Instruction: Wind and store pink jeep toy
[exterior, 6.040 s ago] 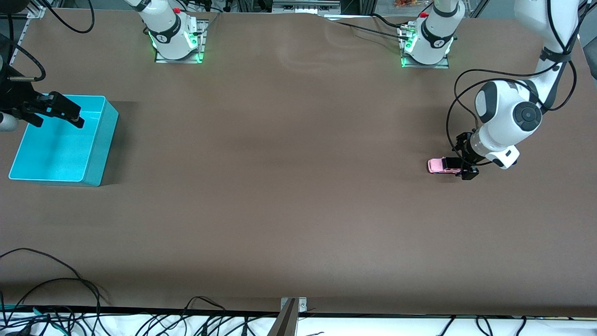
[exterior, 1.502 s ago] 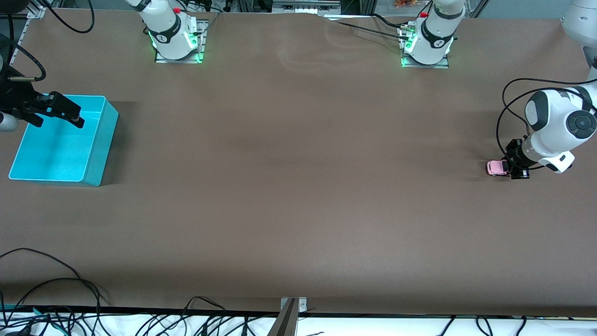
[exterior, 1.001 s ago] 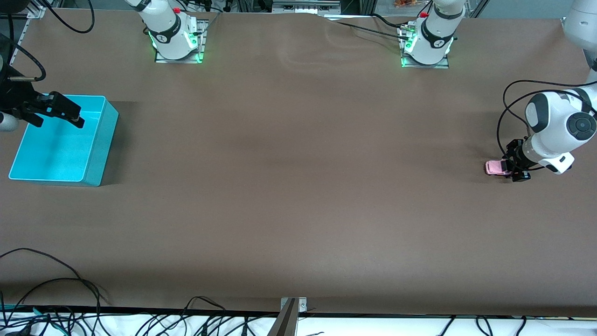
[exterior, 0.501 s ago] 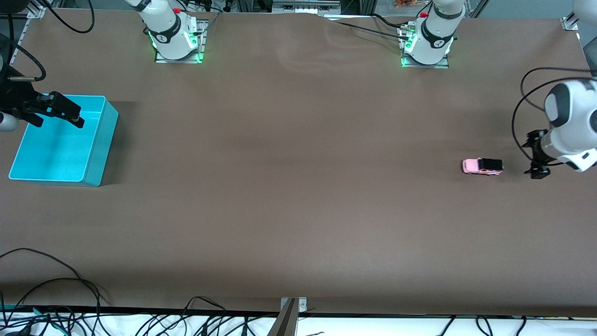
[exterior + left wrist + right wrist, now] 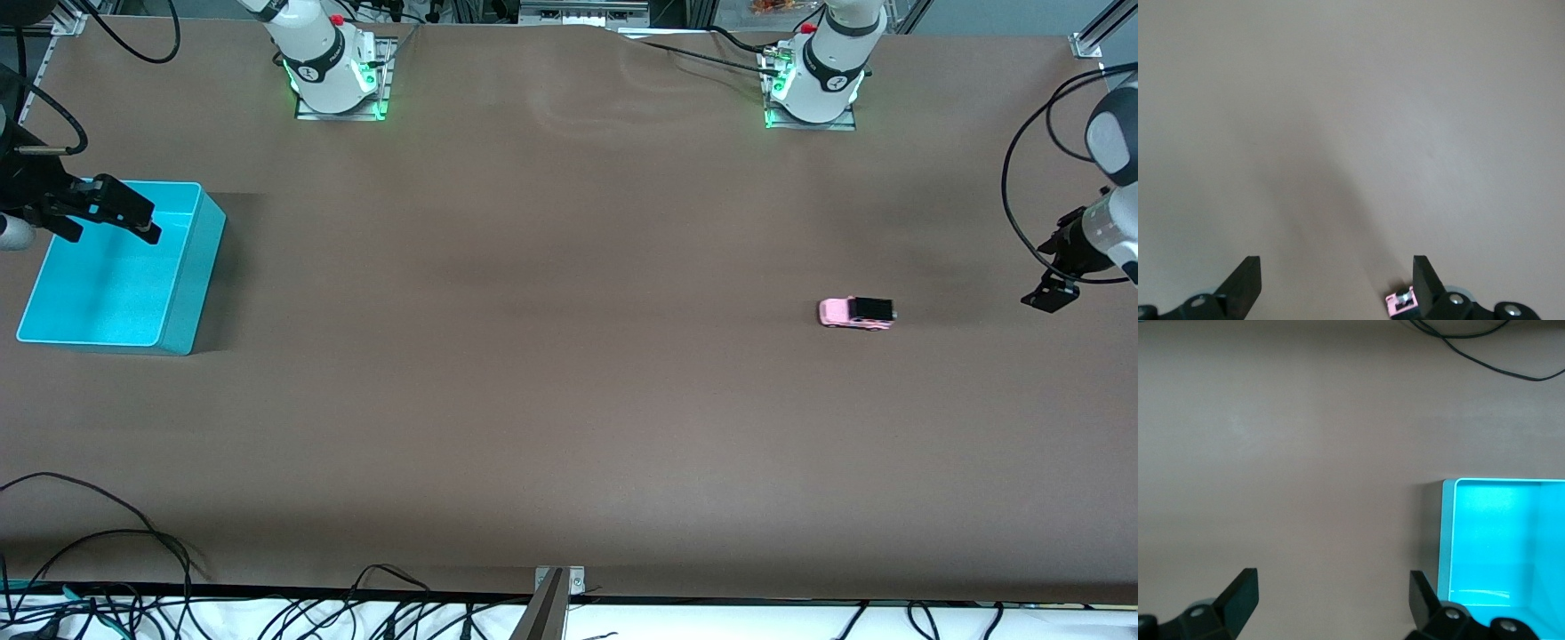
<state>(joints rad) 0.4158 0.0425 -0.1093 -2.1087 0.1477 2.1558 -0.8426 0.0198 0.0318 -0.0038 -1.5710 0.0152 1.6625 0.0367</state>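
Observation:
The pink jeep toy (image 5: pixel 856 313), light pink with a black roof over its rear, stands free on the brown table toward the left arm's end. My left gripper (image 5: pixel 1049 298) is open and empty, raised over the table's edge at that end, apart from the jeep. In the left wrist view the jeep (image 5: pixel 1399 303) peeks out beside one finger, and the gripper (image 5: pixel 1337 287) holds nothing. My right gripper (image 5: pixel 111 233) waits open and empty over the turquoise bin (image 5: pixel 191 284). The right wrist view shows the gripper (image 5: pixel 1335 600) and the bin's rim (image 5: pixel 1447 540).
The bin stands at the right arm's end and holds nothing. Both arm bases (image 5: pixel 338 80) (image 5: pixel 813 84) stand along the table edge farthest from the front camera. Cables (image 5: pixel 107 551) lie along the nearest edge. Wide bare brown table lies between jeep and bin.
My left gripper let go of the jeep, rose and drew back toward its end of the table. The jeep rolled across the table toward the bin's end. The right arm has not moved.

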